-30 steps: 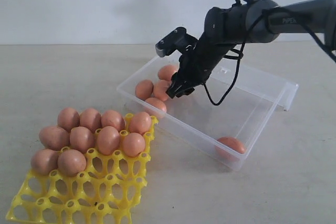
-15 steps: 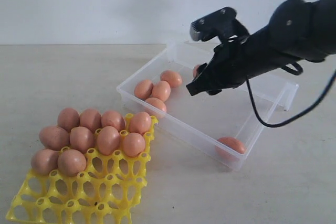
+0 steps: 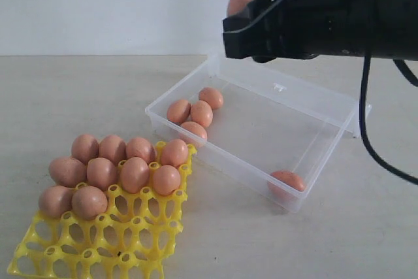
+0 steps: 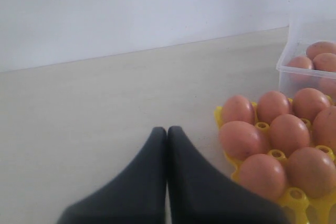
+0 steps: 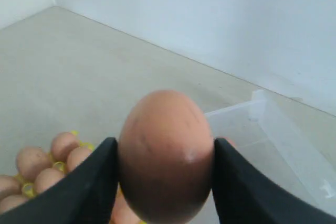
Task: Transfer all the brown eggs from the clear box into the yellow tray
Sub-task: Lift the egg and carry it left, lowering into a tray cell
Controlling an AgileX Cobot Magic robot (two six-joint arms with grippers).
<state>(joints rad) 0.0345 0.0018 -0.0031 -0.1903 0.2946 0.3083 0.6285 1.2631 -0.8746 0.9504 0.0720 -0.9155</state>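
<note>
Pale desk, white wall. The right gripper clamps one brown egg high above the clear box — long axis crosswise to its fingers. The yellow tray has open front cups. The left gripper is pinched closed, empty.

We count sixteen brown eggs: one held in the right end effector, five in the single clear box below it, four of those clustered and one alone, and ten in the single yellow tray, just beside the left end effector. That makes two end effectors.
</note>
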